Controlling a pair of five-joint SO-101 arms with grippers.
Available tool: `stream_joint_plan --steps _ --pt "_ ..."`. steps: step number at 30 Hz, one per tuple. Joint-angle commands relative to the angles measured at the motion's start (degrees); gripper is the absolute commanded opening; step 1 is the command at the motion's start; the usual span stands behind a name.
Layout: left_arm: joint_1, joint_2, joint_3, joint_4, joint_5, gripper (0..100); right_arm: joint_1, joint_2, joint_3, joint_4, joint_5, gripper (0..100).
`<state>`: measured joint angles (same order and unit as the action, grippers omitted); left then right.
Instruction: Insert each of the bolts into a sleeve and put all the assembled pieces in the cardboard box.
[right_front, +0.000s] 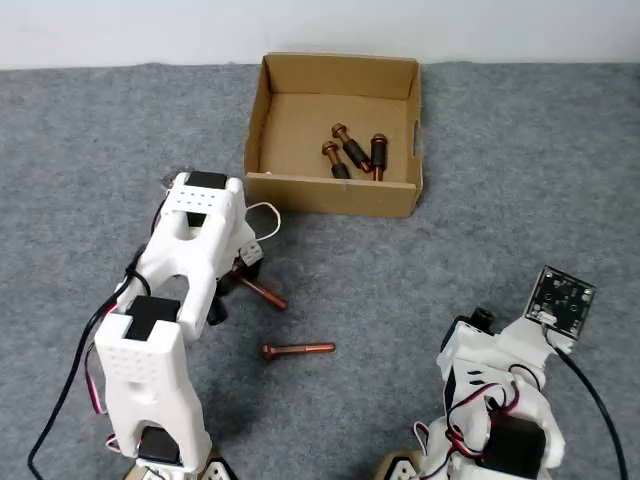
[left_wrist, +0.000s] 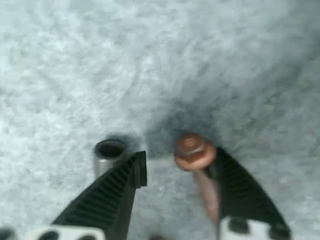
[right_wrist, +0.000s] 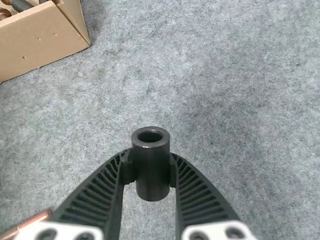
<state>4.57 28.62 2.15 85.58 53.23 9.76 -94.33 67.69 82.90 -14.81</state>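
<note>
The open brown cardboard box (right_front: 262, 120) holds three copper bolts in dark sleeves (right_front: 352, 150), lying close together near its front wall. On the grey carpet (right_front: 480, 220) in front of it lies a bare copper bolt (right_front: 298, 349). The left gripper (left_wrist: 177, 172) is spread wide — another copper bolt (left_wrist: 195, 151) rests against one finger, with an upright grey metal sleeve (left_wrist: 109, 152) just outside the other. The right gripper (right_wrist: 150, 162) clamps a black cylindrical sleeve (right_wrist: 150, 142) upright.
</note>
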Motion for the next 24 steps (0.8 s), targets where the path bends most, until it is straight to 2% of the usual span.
stream_joint_plan --steps 1,5,11,19,24 --pt "3.5 0.2 0.0 3.3 -0.8 30 0.4 -0.4 -0.4 -1.5 0.5 0.8" --pt "5.9 0.2 0.0 3.9 -0.4 30 0.4 -0.4 -0.4 -1.5 0.5 0.8" --pt "5.1 0.4 2.1 -1.8 -0.2 30 0.4 -0.4 -0.4 -1.5 0.5 0.8" --pt "3.0 0.2 3.4 -4.3 1.6 9 0.4 -0.4 -0.4 -1.5 0.5 0.8" --pt "3.0 0.3 3.4 -4.3 1.7 6 0.4 -0.4 -0.4 -1.5 0.5 0.8"
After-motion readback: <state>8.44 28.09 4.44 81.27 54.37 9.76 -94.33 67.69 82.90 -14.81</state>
